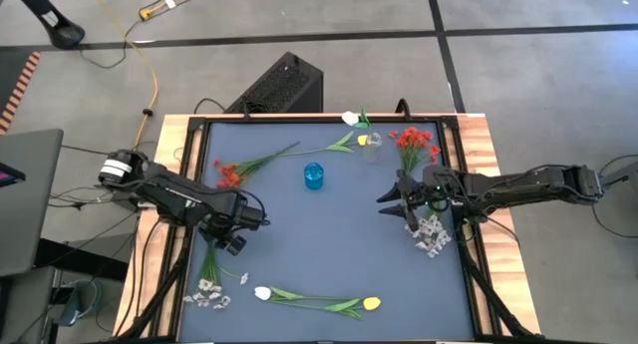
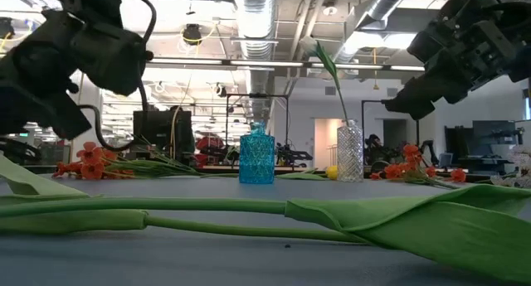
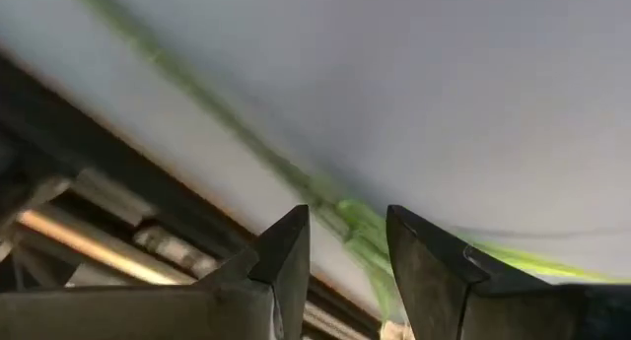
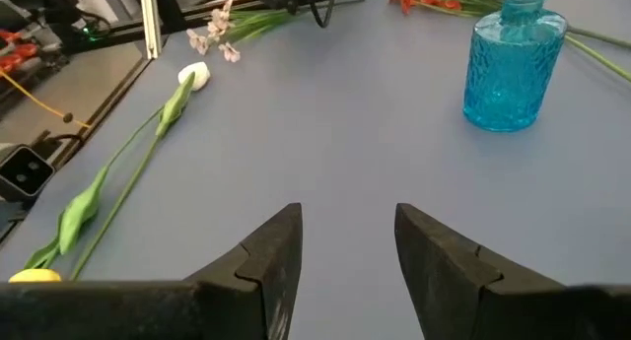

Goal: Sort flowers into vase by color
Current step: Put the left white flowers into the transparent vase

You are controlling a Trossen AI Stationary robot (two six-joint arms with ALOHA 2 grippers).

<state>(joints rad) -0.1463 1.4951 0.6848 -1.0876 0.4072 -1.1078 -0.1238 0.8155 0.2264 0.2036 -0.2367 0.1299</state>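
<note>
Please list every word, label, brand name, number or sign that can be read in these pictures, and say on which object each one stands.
No text can be read in any view.
Blue vase: textured glass only, no label.
Clear vase: no label.
Black box behind the table: no readable marking.
Room behind the table, in the low view: screens and equipment are too far and too blurred to read.

The desk (image 1: 329, 274) has a dark blue top framed by a wooden rim and stands on a grey floor (image 1: 538, 75) crossed by dark lines. A black box (image 1: 279, 85) sits just behind it, and a yellow cable (image 1: 152, 80) trails nearby. Overhead run silver ducts (image 2: 257, 8) and strip lights (image 2: 274, 64).
</note>
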